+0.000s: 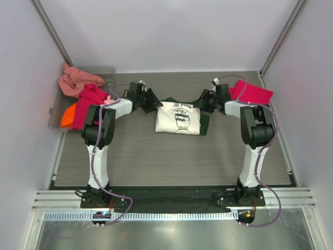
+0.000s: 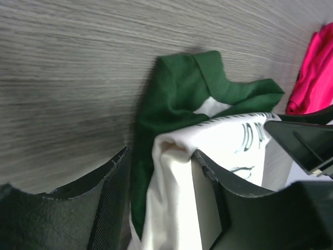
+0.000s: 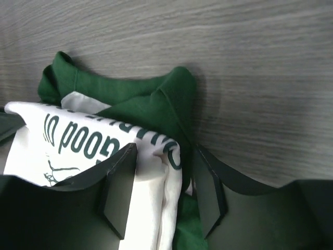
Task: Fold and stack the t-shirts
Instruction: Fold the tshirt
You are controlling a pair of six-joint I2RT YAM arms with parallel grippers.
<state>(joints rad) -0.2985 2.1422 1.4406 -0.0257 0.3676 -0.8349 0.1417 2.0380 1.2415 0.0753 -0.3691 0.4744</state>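
The cream-white t-shirt (image 1: 178,119) with dark green sleeves and dark print lies folded mid-table. My left gripper (image 1: 154,102) is at its far left corner, jaws part open around a bunched fold of white and green cloth (image 2: 171,177). My right gripper (image 1: 202,101) is at its far right corner, jaws part open around the printed white fold (image 3: 161,166). A crimson-pink shirt (image 1: 251,92) lies at the back right, behind my right arm, and shows in the left wrist view (image 2: 315,73). Salmon (image 1: 77,79), magenta (image 1: 88,101) and orange (image 1: 68,115) shirts are heaped at the back left.
A translucent grey plastic tray (image 1: 55,112) at the back left holds the heap of shirts. White enclosure walls stand close on the left, right and back. The grey wood-grain table (image 1: 171,161) spreads in front of the folded shirt.
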